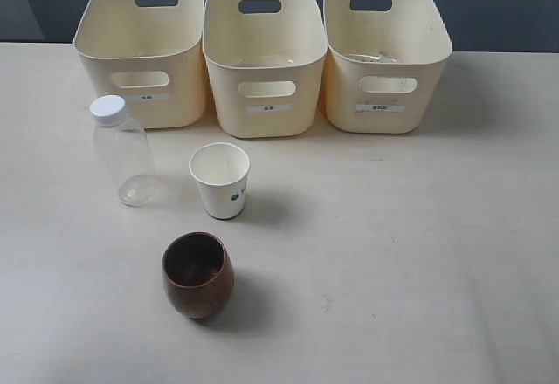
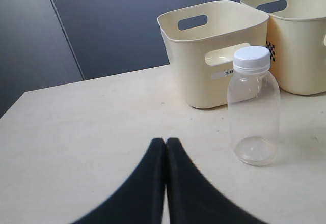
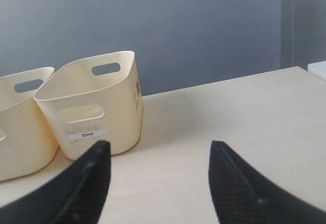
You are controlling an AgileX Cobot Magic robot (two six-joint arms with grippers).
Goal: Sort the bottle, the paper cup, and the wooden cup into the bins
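Observation:
The clear bottle point(image 1: 123, 151) with a white cap stands on the table at the left, in front of the left bin point(image 1: 142, 51). Beside it stands the white paper cup point(image 1: 220, 180), and nearer the front the brown wooden cup point(image 1: 197, 275). The middle bin point(image 1: 263, 59) and the right bin point(image 1: 385, 56) complete the row at the back. Neither gripper shows in the exterior view. In the left wrist view my left gripper point(image 2: 165, 141) is shut with nothing in it, short of the bottle point(image 2: 253, 107). My right gripper point(image 3: 159, 150) stands open over bare table near the right bin point(image 3: 94, 102).
The pale table point(image 1: 410, 244) runs wide to the right of the cups. A dark grey wall point(image 3: 178, 25) stands behind the bins. Something clear lies in the right bin. The table's right edge point(image 3: 316, 68) shows in the right wrist view.

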